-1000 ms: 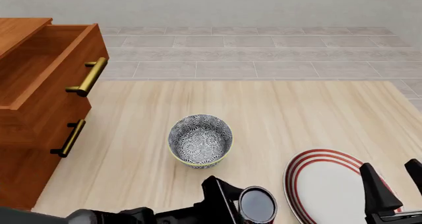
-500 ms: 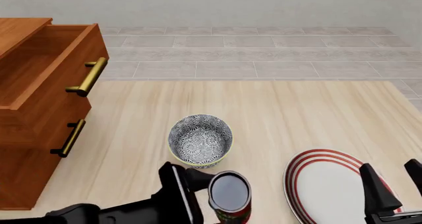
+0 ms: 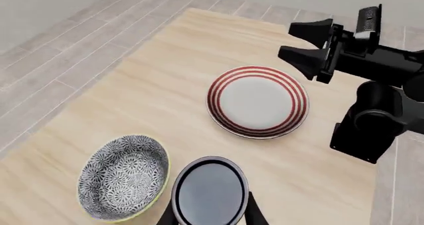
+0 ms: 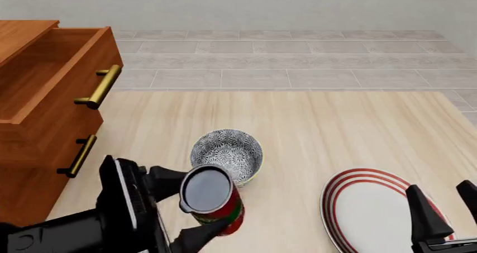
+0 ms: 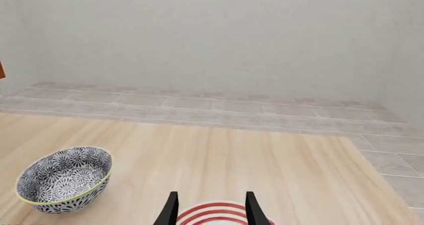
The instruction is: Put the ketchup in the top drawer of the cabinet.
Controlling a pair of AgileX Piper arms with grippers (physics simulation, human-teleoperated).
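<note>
Reddish-brown top drawer [image 4: 44, 74] stands open up and to the left of the left gripper [image 4: 195, 205], which pinches the near-upright ketchup [image 4: 212, 200] beside the bowl [image 4: 225, 155]; the right gripper [image 4: 447, 208] idles spread.

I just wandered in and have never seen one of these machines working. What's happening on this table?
The left hand is shut on the ketchup, a small can, and holds it tilted above the table, beside a patterned bowl. The cabinet stands at the left with its top drawer pulled open, and the can is not yet in it. The right hand waits open over a red-striped plate.
</note>
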